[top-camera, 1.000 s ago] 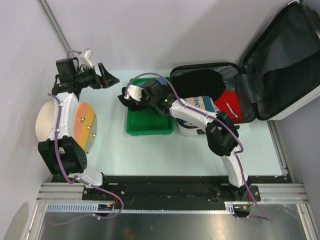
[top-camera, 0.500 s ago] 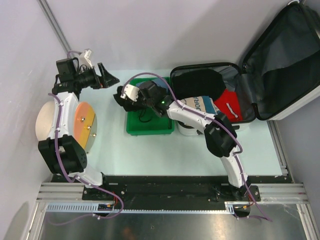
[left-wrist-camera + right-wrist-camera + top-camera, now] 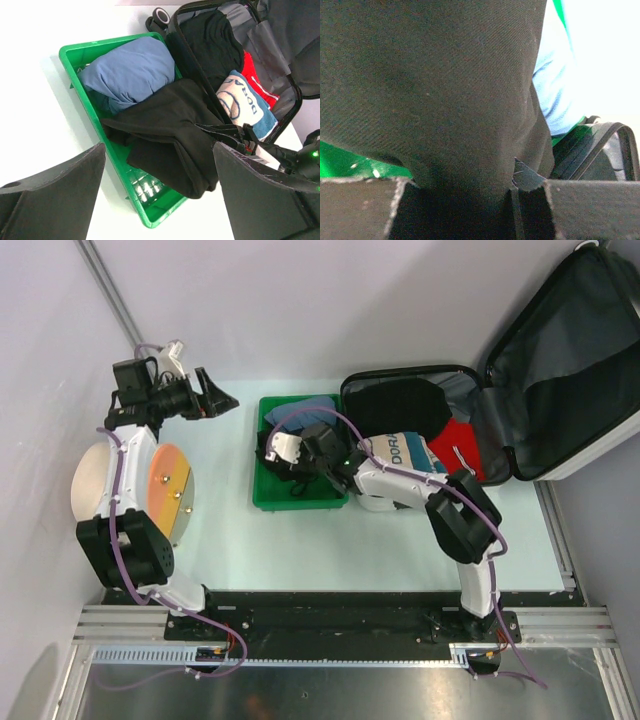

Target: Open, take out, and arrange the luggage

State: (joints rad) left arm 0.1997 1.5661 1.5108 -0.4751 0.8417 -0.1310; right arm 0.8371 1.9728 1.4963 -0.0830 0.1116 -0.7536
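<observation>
Right gripper (image 3: 465,202) is clamping a fold of the black garment (image 3: 170,135) — cloth is filling the gap between its fingers in the wrist view. The gripper is hanging low over the green tray (image 3: 300,502). The garment is lying across the tray's near half and overlapping the rim on the luggage side. A blue garment (image 3: 130,70) is sitting folded in the tray's far half, touching the black one.

Left gripper (image 3: 220,390) is standing wide open, holding nothing, raised to the left of the tray and pointing toward it.

The luggage (image 3: 560,370) is lying open at the far right of the table (image 3: 220,540), just beside the tray — its lid is tilting up against the right wall. Its base is holding another black item, a red item and a blue-and-white printed cloth (image 3: 245,102). A cream cylinder (image 3: 100,480) is resting at the left edge beside the left arm.
</observation>
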